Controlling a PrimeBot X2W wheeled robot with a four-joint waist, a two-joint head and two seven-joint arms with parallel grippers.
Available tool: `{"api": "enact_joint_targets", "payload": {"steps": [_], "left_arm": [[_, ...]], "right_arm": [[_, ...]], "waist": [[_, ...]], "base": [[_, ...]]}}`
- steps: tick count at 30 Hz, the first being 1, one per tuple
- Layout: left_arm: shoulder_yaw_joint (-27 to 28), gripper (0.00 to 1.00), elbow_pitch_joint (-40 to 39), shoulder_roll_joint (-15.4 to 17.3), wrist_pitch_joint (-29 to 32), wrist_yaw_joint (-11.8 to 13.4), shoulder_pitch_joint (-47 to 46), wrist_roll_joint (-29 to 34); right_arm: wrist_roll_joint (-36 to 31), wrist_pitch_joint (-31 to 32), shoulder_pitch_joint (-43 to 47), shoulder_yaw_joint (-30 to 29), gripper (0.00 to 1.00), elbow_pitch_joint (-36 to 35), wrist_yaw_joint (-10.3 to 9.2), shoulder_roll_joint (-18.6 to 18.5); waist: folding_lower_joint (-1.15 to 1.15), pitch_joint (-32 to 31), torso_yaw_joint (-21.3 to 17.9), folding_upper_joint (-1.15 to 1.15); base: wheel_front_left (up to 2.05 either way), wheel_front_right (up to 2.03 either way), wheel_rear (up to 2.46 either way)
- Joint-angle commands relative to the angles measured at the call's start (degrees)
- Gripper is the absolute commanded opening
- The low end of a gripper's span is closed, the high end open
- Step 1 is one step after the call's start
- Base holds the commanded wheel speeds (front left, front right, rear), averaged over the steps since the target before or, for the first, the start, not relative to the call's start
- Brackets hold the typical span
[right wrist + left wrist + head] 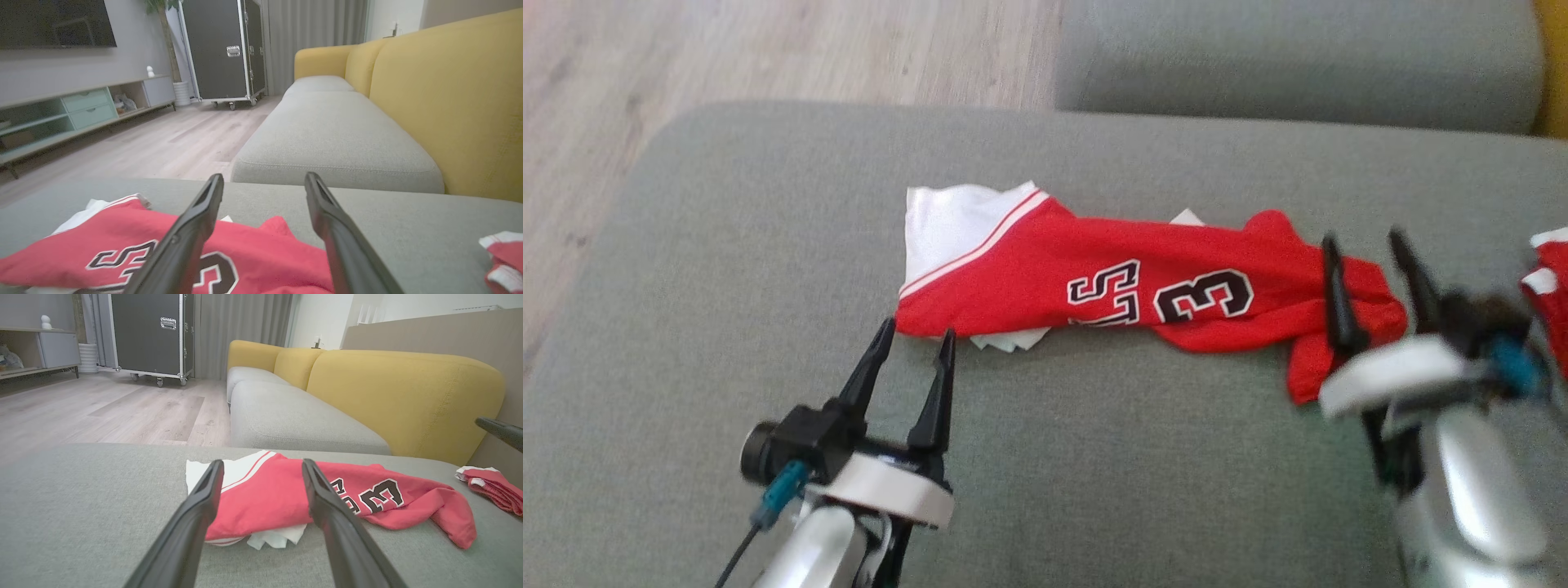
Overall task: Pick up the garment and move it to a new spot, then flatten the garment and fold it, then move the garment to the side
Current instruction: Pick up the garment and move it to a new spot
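Garment (1143,286) is lying bunched lengthwise on the cushion (1094,457); left gripper (919,328) and right gripper (1363,237) are hovering wide open and empty, seemingly lining up on its two ends.

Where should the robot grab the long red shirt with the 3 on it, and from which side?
Probably both short ends: the left gripper on the white-striped end, the right gripper on the floppy red end, each coming from the near edge. The red shirt lies in a long strip across the cushion, so one middle grip would let it sag.
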Motion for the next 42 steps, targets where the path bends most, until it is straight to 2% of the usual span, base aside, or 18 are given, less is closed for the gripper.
{"api": "enact_joint_targets", "payload": {"steps": [1,4,7,12,16,21,28,29,30,36,42], "left_arm": [[2.7,1.00,-2.4,-0.2,-0.3,-0.5,-4.1,0.8],[3.7,1.00,-3.5,-1.8,-0.3,-1.2,-5.5,2.2],[4.4,1.00,-3.7,-3.4,-0.3,-2.2,-6.5,3.4],[5.7,1.00,-3.5,-5.6,-0.3,-3.6,-7.4,4.5],[6.0,1.00,-3.5,-6.5,-0.3,-4.5,-7.7,5.2],[6.4,1.00,-3.4,-7.0,-0.3,-5.1,-8.0,5.5],[5.9,1.00,-3.9,-7.1,-0.3,-4.9,-8.1,4.4],[5.8,1.00,-4.0,-7.1,-0.3,-4.7,-8.1,4.2],[5.7,1.00,-4.0,-7.1,-0.3,-4.6,-8.1,4.1],[5.4,1.00,-3.7,-7.1,-0.3,-4.2,-8.4,3.9],[4.6,1.00,-4.1,-7.1,-0.3,-4.0,-8.6,3.5]], "right_arm": [[-1.3,2.6,-6.5,0.2,1.00,-0.2,0.11,-1.4],[-1.5,8.6,-13.3,-1.5,1.00,5.0,0.11,-3.3],[-2.1,14.1,-19.5,-0.5,1.00,11.4,0.11,-6.7],[0.5,21.8,-25.8,4.9,1.00,22.6,0.11,-11.9],[4.5,23.9,-28.6,10.8,1.00,27.9,0.11,-15.2],[9.3,24.2,-31.3,17.0,1.00,31.2,0.11,-18.3],[14.8,24.9,-32.6,22.6,1.00,34.0,0.11,-19.4],[15.7,25.3,-32.8,23.8,0.78,34.2,0.11,-19.5],[16.6,25.7,-32.9,24.9,0.00,34.2,0.11,-19.7],[20.5,23.1,-35.5,28.4,0.00,34.0,0.11,-21.7],[20.6,15.6,-42.3,25.9,0.00,36.6,0.11,-24.5]], "waist": [[0.00,2.8,0.9,0.00],[0.00,5.8,2.0,0.00],[0.00,8.4,3.4,0.00],[0.00,10.1,5.9,0.00],[0.00,10.9,7.4,0.00],[0.00,12.0,8.4,0.00],[0.00,13.0,9.3,0.00],[0.00,13.0,9.3,0.00],[0.00,13.1,9.3,0.00],[0.00,12.7,8.9,0.00],[0.00,13.0,9.0,0.00]], "base": [[0.00,0.00,0.00],[0.00,0.00,0.00],[0.00,0.00,0.00],[0.00,0.00,0.00],[0.00,0.00,0.00],[0.00,0.00,0.00],[0.00,0.00,0.00],[0.00,0.00,0.00],[0.00,0.00,0.00],[0.00,0.00,0.00],[0.00,0.00,0.00]]}}
